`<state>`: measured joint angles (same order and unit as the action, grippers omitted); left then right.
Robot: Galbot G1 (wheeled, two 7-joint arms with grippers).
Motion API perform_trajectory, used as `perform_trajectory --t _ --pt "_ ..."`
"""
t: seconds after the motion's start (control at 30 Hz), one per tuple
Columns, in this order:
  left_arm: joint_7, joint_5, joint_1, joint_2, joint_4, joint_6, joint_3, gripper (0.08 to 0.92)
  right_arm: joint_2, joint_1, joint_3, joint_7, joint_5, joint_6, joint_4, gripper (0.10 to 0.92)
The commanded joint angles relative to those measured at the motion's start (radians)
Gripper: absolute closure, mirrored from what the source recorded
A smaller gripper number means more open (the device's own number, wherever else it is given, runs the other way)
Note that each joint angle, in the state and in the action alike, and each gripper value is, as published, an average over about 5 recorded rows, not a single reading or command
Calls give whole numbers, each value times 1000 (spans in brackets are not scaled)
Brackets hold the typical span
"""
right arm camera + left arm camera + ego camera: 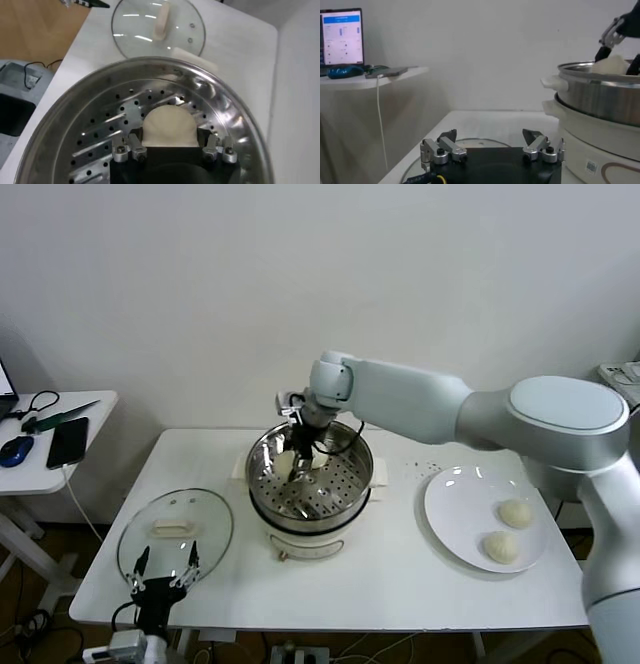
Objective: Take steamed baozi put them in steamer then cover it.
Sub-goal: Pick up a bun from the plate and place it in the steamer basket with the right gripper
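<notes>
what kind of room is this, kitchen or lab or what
Probably a lab or office set up for a cooking test, not a real kitchen: a plain white table against a bare wall, a side desk with a phone and mouse, and only the steamer as cookware.

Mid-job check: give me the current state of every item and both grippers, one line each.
Right gripper: over the steamer, fingers around one baozi.
Baozi: between the fingers, at rim height over the perforated floor.
Steamer: uncovered.
Cover: flat on the table, left of the steamer.
Plate: two baozi left.
Left gripper: open, idle near the cover.
</notes>
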<state>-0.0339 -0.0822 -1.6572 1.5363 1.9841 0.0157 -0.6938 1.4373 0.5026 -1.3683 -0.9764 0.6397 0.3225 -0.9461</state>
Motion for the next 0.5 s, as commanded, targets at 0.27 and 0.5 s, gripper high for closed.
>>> perform_trajectory --t 0.27,0.5 --pt "-2 1 3 1 -4 1 2 177 28 -41 4 10 -28 7 12 225" --pt "-3 -1 5 1 -2 4 0 177 -5 -26 15 -5 -36 2 -9 203"
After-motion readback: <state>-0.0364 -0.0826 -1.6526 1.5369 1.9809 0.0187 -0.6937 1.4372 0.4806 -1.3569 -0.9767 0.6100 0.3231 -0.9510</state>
